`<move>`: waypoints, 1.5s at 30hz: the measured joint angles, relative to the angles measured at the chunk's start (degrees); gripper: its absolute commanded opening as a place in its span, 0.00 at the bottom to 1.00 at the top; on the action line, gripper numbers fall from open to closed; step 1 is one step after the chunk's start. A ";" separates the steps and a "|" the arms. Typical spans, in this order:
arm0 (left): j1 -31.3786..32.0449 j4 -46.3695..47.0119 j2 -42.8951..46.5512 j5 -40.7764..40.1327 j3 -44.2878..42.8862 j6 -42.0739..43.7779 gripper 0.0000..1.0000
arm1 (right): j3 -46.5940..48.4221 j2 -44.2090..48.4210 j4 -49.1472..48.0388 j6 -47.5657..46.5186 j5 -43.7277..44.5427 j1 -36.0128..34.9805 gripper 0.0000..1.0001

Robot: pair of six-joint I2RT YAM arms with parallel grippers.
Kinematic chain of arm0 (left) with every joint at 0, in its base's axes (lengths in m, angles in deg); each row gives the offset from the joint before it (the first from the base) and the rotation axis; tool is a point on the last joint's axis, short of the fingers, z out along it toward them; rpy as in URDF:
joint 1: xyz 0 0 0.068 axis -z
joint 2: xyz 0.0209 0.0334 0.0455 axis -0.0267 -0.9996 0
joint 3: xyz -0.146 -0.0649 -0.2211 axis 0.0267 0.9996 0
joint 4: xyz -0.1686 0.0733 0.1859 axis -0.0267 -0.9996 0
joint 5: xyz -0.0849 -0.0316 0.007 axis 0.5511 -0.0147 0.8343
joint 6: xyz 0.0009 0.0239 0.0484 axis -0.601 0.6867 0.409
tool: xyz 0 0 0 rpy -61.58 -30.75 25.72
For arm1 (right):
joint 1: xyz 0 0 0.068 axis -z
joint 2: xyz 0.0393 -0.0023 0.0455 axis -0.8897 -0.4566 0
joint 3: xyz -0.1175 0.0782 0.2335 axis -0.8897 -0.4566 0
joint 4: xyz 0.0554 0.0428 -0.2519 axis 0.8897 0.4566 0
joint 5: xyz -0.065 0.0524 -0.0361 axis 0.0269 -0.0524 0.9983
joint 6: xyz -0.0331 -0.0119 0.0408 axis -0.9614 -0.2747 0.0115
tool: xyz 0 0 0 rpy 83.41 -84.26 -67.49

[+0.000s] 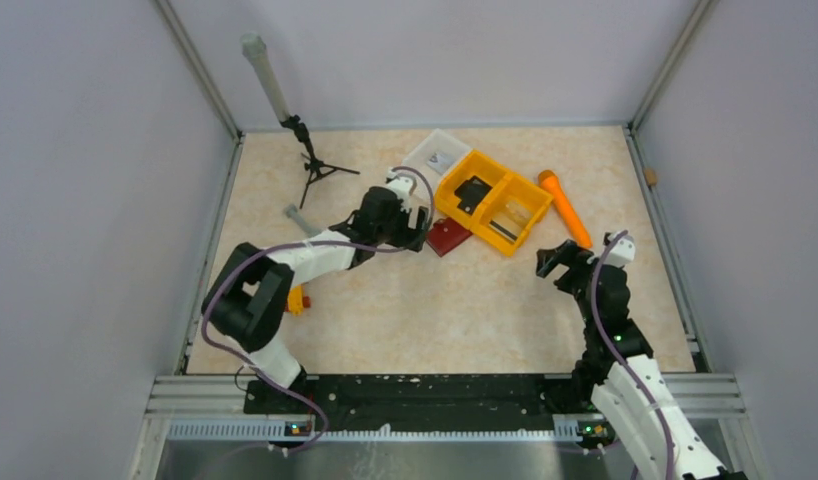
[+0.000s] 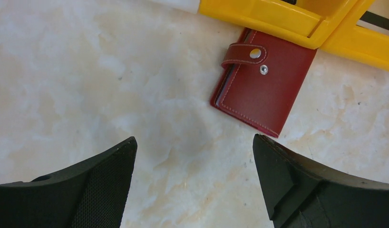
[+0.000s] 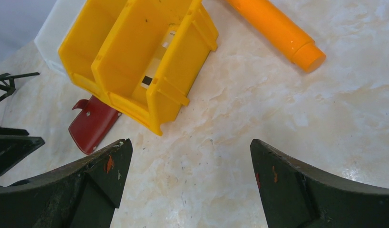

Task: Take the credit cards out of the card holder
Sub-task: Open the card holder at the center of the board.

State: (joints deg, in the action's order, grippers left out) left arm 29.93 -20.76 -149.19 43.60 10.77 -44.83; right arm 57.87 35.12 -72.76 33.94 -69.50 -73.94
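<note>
The left gripper (image 2: 192, 145) hung wide open just short of the folded dark red leather card holder (image 2: 264, 90) lying against the yellow plastic tray (image 2: 278, 19), the right gripper (image 3: 188, 147) equally agape, so dragging the holder clear first looked wise.
</note>
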 measured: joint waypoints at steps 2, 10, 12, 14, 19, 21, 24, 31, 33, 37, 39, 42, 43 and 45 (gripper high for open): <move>1.70 -1.42 -4.42 -1.51 -4.26 2.78 0.94 | -0.39 -0.09 -0.33 0.00 -0.13 0.00 0.99; 6.10 -5.95 -16.35 -5.73 -20.00 13.51 0.86 | -0.63 -1.49 -1.38 -0.02 -0.44 0.00 0.99; 6.69 -7.61 -18.82 -6.10 -23.37 15.19 0.84 | -0.63 -1.51 -1.38 0.00 -0.42 0.00 0.99; 7.08 -9.22 -20.44 -6.38 -25.38 16.35 0.81 | -0.63 -1.53 -1.40 -0.02 -0.39 0.00 0.99; 7.28 -12.22 -22.77 -7.45 -27.78 17.64 0.73 | -0.63 -2.19 -1.40 0.00 -0.39 0.00 0.99; 7.28 -13.35 -23.28 -8.28 -28.26 17.62 0.62 | -0.63 -2.71 -1.42 0.00 -0.39 0.00 0.99; 7.26 -14.56 -24.26 -8.98 -29.66 17.49 0.43 | -0.63 -3.15 -1.40 -0.02 -0.39 0.00 0.99; 7.23 -15.34 -25.40 -7.67 -31.39 17.38 0.00 | -0.63 -3.43 -1.42 -0.02 -0.39 0.00 0.99; 7.23 -16.15 -25.40 -6.60 -31.91 17.29 0.00 | -0.63 -3.43 -1.60 -0.02 -0.39 0.00 0.99; 7.23 -19.56 -25.24 -4.44 -33.64 16.76 0.00 | -0.63 -3.45 -2.40 -0.02 -0.39 0.00 0.99; 7.26 -22.01 -24.37 -4.15 -33.75 15.69 0.00 | -0.63 -3.45 -2.54 -0.02 -0.42 0.00 0.99; 7.28 -25.83 -21.88 -4.11 -33.24 14.10 0.00 | -0.63 -3.45 -2.67 -0.02 -0.48 0.00 0.99; 7.28 -26.99 -20.59 -4.00 -32.85 13.49 0.00 | -0.63 -3.50 -2.67 -0.02 -0.52 0.00 0.99; 7.28 -29.75 -17.77 -3.45 -32.39 12.28 0.00 | -0.63 -3.50 -2.67 -0.02 -0.59 0.00 0.99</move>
State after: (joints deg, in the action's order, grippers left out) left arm 37.21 -50.51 -166.96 40.14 -21.62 -32.54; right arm 57.24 31.62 -75.42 33.92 -70.09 -73.94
